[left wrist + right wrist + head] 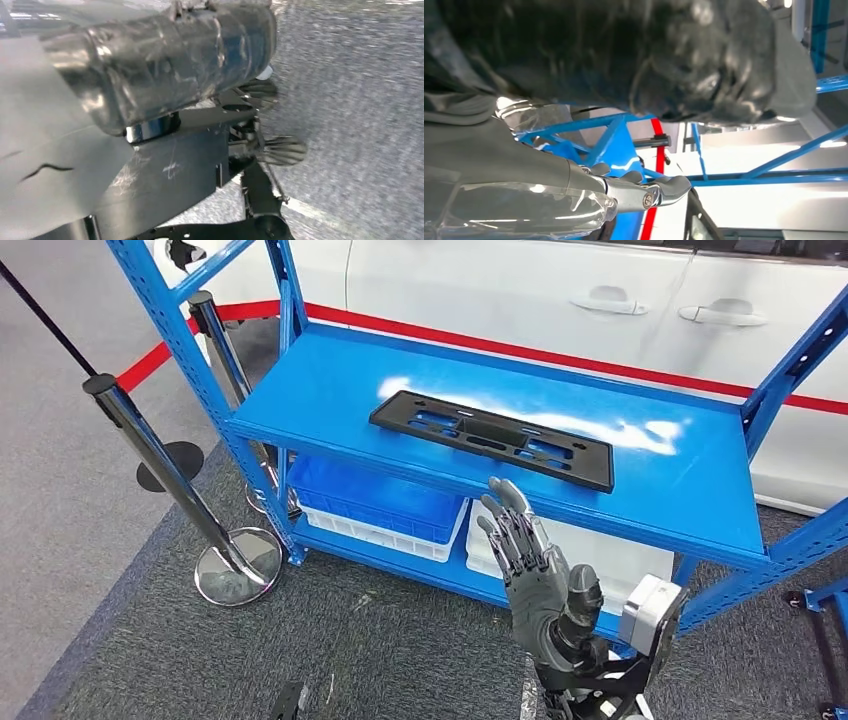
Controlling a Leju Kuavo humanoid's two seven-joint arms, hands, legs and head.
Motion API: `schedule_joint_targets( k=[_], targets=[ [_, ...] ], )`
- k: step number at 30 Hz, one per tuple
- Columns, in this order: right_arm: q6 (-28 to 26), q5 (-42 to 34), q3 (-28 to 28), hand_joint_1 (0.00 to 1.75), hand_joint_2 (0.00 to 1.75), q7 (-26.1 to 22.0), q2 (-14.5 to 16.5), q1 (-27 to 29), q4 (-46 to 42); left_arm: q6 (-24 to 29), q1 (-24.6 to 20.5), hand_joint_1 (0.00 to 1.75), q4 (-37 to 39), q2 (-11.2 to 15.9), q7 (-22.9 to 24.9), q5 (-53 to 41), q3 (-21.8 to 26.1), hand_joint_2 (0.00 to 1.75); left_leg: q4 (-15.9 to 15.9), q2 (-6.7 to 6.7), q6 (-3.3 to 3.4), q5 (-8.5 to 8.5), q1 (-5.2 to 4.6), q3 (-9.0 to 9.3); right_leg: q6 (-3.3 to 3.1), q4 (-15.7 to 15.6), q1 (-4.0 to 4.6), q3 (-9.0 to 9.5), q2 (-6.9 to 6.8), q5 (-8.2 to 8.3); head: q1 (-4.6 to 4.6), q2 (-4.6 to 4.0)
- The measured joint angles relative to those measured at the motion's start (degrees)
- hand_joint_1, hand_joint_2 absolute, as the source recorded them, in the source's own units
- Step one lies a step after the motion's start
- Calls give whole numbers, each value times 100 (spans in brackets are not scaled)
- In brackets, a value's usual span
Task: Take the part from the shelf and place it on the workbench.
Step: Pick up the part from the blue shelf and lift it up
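A long black plastic part [490, 438] with several cut-outs lies flat on the blue shelf's [330, 405] upper board, near its front edge. My right hand [530, 565] is raised in front of that edge, just below the part, fingers stretched and apart, holding nothing and touching nothing. In the right wrist view the same hand's dark thumb [649, 60] and silver fingers [644, 192] stand apart, with blue shelf struts behind them. The left wrist view shows part of my left hand [150, 65] as a blurred grey, plastic-wrapped shape over grey carpet; its fingers are not readable.
Two chrome barrier posts [235, 570] with a dark strap stand left of the shelf. On the lower shelf sit a blue bin [375, 502] and a white bin [600, 560]. A white car [560, 300] stands behind, beyond a red barrier strap [500, 348].
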Motion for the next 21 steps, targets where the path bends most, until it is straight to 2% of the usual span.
schedule_joint_targets(
  k=[2,3,5,6,7,8,9,10,11,13,14,15,16,18,19,20,21],
  targets=[
    [-7,-4,1,0,0,-4,1,19,11,0,-7,0,3,-1,-1,0,-4,0,16,-19,-73,-191,8,135,-36,-562,1,112,-9,496,24,0],
    [-10,-6,2,0,0,-8,3,30,15,1,-17,0,5,0,-1,1,-6,0,17,-22,-118,-259,8,206,-74,-706,8,147,-5,626,29,0],
    [-13,-8,2,0,0,-25,8,28,8,2,-35,0,7,1,-2,1,-9,0,99,-16,-181,-230,7,247,-163,-729,25,251,15,528,14,0],
    [-13,-7,1,0,0,-37,17,25,-1,2,-37,0,8,2,-2,1,-12,0,272,-10,-205,-133,12,208,-202,-757,19,334,25,482,6,0],
    [-13,-5,1,0,0,-46,23,21,-7,2,-40,0,8,2,-3,-1,-13,0,567,-2,-222,-6,15,58,-234,-779,14,440,24,422,0,0],
    [-13,-5,1,0,0,-51,32,24,-12,1,-46,0,8,2,-3,-1,-15,0,962,9,-241,80,23,-177,-260,-805,7,565,19,352,-9,0],
    [-13,-4,1,0,0,-54,37,27,-16,0,-50,0,8,2,-2,-2,-16,0,1387,23,-266,85,35,-475,-277,-840,5,696,6,265,-11,0],
    [-14,-4,1,0,0,-55,38,27,-16,-2,-50,0,8,2,-1,-2,-17,0,1729,35,-292,-41,46,-788,-285,-874,4,830,-2,180,-17,0],
    [-17,-4,1,0,0,-55,39,27,-16,-3,-44,0,8,1,0,-2,-18,0,1944,46,-314,-297,59,-1076,-288,-911,5,974,-3,92,-19,0],
    [-28,-4,1,0,0,-55,39,28,-15,-4,-35,0,8,0,1,-2,-20,0,1954,61,-341,-882,80,-1439,-279,-975,4,1268,12,-81,-21,0],
    [-42,1,1,0,0,-54,40,28,-14,-4,-35,0,8,-1,2,-3,-21,0,1800,65,-342,-1039,89,-1531,-270,-999,3,1418,20,-163,-22,0],
    [-64,11,1,0,0,-50,40,27,-11,-2,-36,0,8,0,5,-4,-22,0,1539,68,-336,-959,94,-1576,-257,-1015,-3,1566,25,-250,-20,0],
    [-89,27,1,0,0,-44,40,26,-6,3,-34,0,8,0,13,-8,-23,0,1213,69,-330,-638,98,-1592,-239,-1026,-10,1682,30,-335,-20,0],
    [-132,67,2,0,0,-27,40,26,12,20,-15,0,9,-3,36,-29,-26,0,642,99,-319,389,79,-1581,-175,-1002,-12,1874,59,-538,-42,0],
    [-145,83,2,0,0,-9,40,27,22,37,-14,0,9,-8,48,-43,-28,0,528,113,-304,772,64,-1563,-134,-991,-6,1930,73,-637,-47,-1],
    [-160,95,2,0,0,9,40,24,29,57,-15,0,10,-11,57,-57,-33,0,510,126,-279,970,42,-1545,-93,-989,-4,1991,84,-725,-46,-1],
    [-174,104,2,0,0,26,40,17,32,79,-32,0,10,-13,66,-68,-37,0,532,126,-240,975,30,-1517,-57,-1007,-14,2028,83,-791,-40,-1]
  ],
)
